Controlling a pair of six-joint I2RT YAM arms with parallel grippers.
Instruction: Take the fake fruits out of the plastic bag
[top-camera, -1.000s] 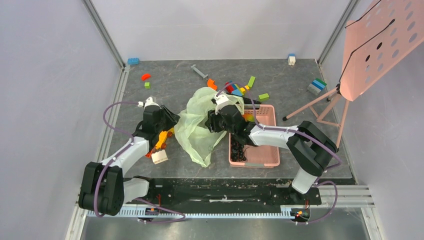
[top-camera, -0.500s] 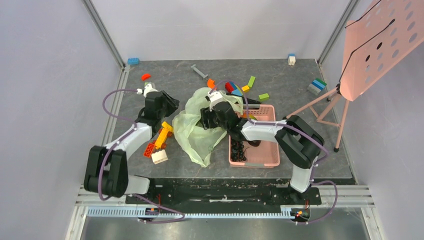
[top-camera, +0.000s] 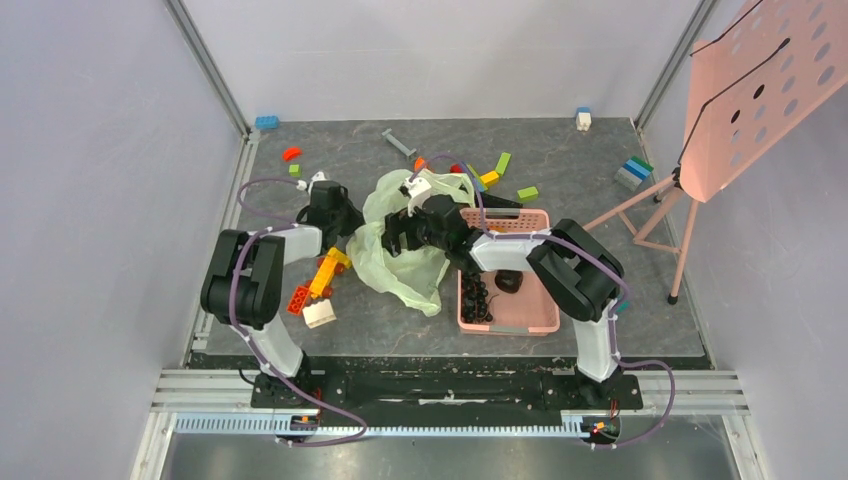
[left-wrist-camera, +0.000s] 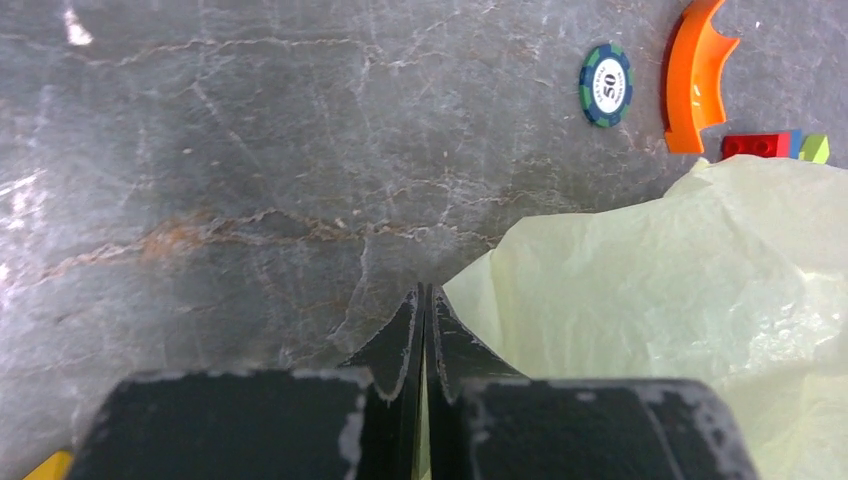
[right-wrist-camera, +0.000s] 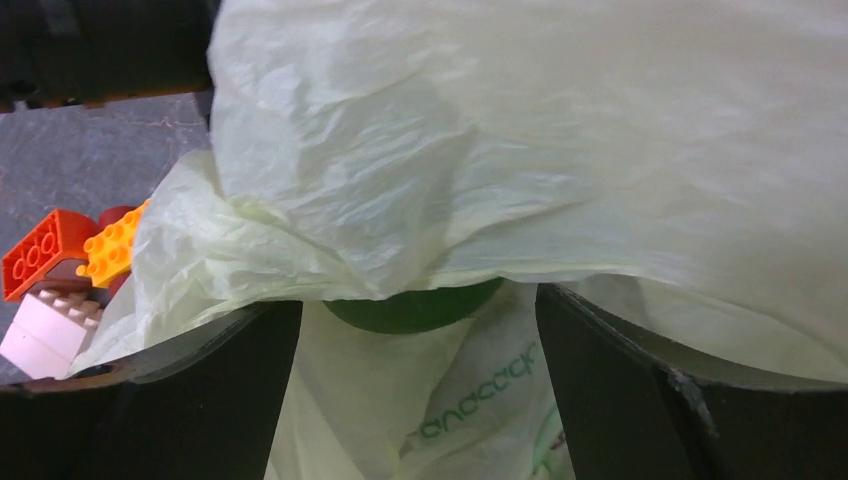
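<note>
Mid-scene, left hand (left-wrist-camera: 422, 302) pinched shut, seemingly on plastic bag (left-wrist-camera: 680, 300), right hand (right-wrist-camera: 410, 335) wide around dark green fruit (right-wrist-camera: 415, 308).

The left gripper (top-camera: 345, 225) has swung toward 1 o'clock (its arm folding back on itself). The right gripper (top-camera: 398, 240) slid toward 9 o'clock over the plastic bag (top-camera: 400, 272), which bunched shorter, and uncovered a dark round fruit (top-camera: 508, 282) in the pink basket (top-camera: 510, 328).

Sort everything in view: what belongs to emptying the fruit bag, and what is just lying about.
Job: plastic bag, dark green fruit inside it, dark grapes and brown fruit in the pink basket.

Lying about: toy blocks, poker chip, orange curved piece, pink perforated stand.
</note>
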